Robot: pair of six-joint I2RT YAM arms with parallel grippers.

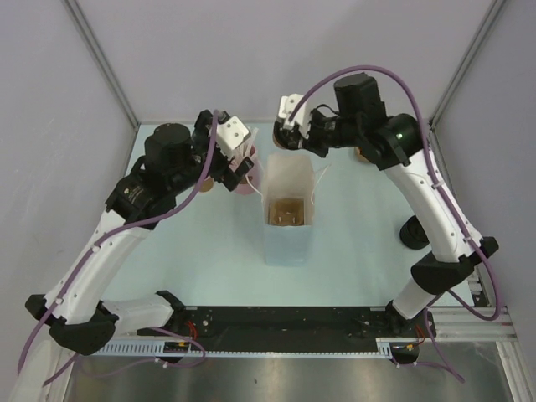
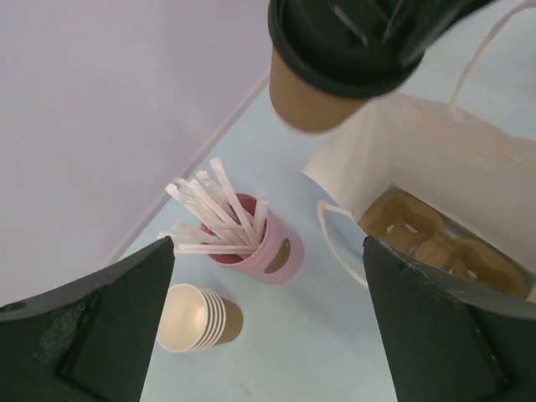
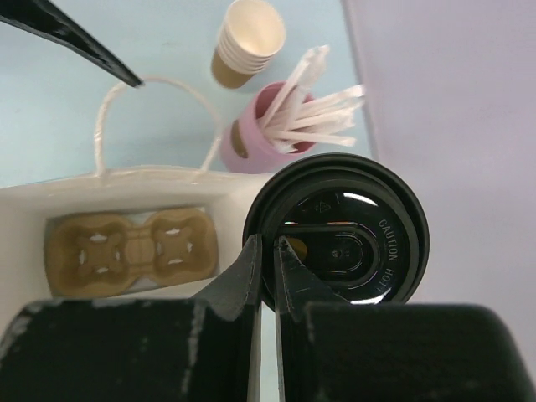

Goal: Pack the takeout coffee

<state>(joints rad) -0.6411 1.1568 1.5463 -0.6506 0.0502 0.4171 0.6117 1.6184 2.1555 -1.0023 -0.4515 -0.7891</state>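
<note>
Right gripper [image 3: 270, 248] is clamped, fingers nearly together, on the black lid's rim of the takeout coffee [image 3: 339, 243]. The cup hangs beneath it in the air by the far edge of the white paper bag [image 1: 287, 239] (a cardboard carrier [image 3: 132, 251] lies inside). Left gripper [image 2: 268, 244], jaws wide apart, hovers over the pink cup [image 2: 280, 258] of straws.

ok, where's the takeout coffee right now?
Right wrist view: the takeout coffee hangs pinched at its lid rim by the right end effector, at the far end of the paper bag, beside the pink straw cup.
</note>
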